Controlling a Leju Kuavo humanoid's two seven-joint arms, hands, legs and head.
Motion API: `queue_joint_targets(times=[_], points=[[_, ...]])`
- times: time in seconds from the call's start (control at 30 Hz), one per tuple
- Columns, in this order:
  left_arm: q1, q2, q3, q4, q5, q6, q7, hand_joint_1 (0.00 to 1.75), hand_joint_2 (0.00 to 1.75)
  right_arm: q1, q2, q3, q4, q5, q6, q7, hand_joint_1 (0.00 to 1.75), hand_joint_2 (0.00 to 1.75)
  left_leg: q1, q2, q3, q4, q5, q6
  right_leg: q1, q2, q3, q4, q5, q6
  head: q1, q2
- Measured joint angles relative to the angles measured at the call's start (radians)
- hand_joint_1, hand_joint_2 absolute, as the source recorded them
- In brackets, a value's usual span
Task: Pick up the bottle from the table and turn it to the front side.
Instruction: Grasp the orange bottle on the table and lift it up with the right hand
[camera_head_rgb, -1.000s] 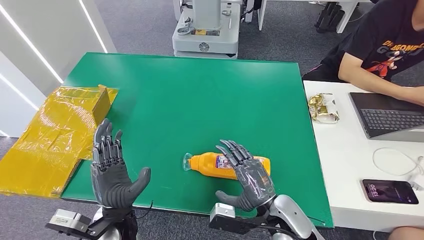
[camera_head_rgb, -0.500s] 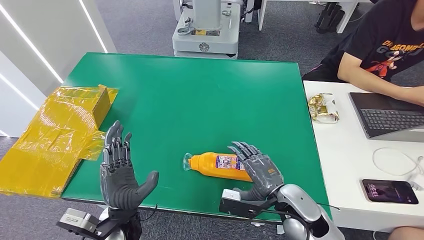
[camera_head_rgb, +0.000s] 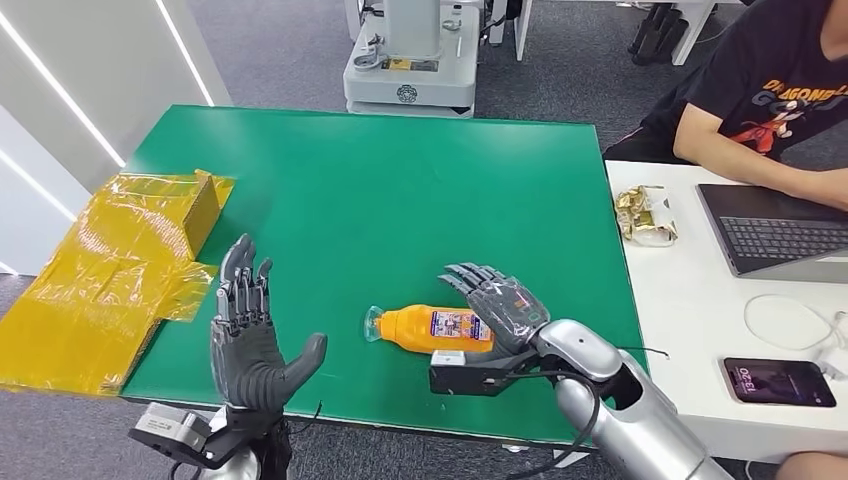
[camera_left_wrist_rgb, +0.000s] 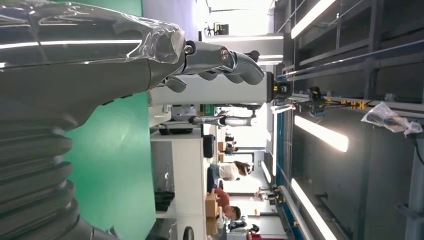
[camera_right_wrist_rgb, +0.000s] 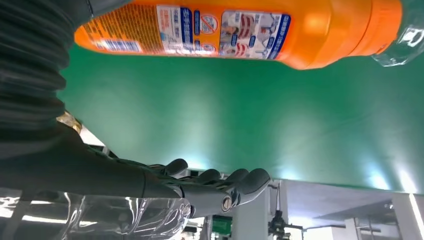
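Our right hand (camera_head_rgb: 498, 305) hung over the back end of the orange bottle (camera_head_rgb: 435, 328), with its fingers spread wide and nothing held. From the right wrist view we saw a green gap between the fingers and the bottle, so we judged we were not touching it. Our left hand (camera_head_rgb: 250, 345) stood up near the table's near edge, well apart from the bottle, fingers apart too. Lying on its side on the green table (camera_head_rgb: 380, 190), the bottle was not picked up yet. We judged grabbing, lifting and turning were all left.
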Motion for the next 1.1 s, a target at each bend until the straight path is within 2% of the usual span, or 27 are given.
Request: queue_joint_targets(times=[0.13,0.3,0.63,1.1], points=[[-0.014,-0.006,0.001,0.000,-0.002,-0.012,0.019,0.00,1.75,-0.070,0.012,0.037,0.072,-0.014,0.028,0.002,0.00,1.75,0.000,-0.001,0.000,0.000,0.001,0.001,0.000,-0.001,0.000,0.000,0.000,0.000,0.000,0.000],[-0.016,-0.015,0.015,0.000,0.010,-0.020,0.028,0.00,1.75,-0.107,0.013,0.061,0.148,-0.033,0.035,0.034,0.00,1.75,0.000,-0.001,0.000,0.000,0.001,0.001,0.000,-0.001,0.000,0.000,0.000,0.000,0.000,0.000],[-0.029,-0.032,0.047,0.002,0.040,-0.037,0.043,0.00,1.75,-0.060,-0.035,0.081,0.190,-0.058,0.076,0.112,0.00,1.75,0.000,-0.001,0.000,0.001,0.001,0.001,0.000,-0.001,0.000,-0.001,0.000,0.000,0.000,0.000],[-0.044,-0.035,0.051,0.003,0.058,-0.015,0.046,0.00,1.75,-0.035,-0.056,0.086,0.213,-0.063,0.080,0.122,0.00,1.75,0.000,-0.001,0.000,0.000,0.001,0.001,0.000,-0.001,0.000,-0.001,0.000,0.000,0.000,0.000]])
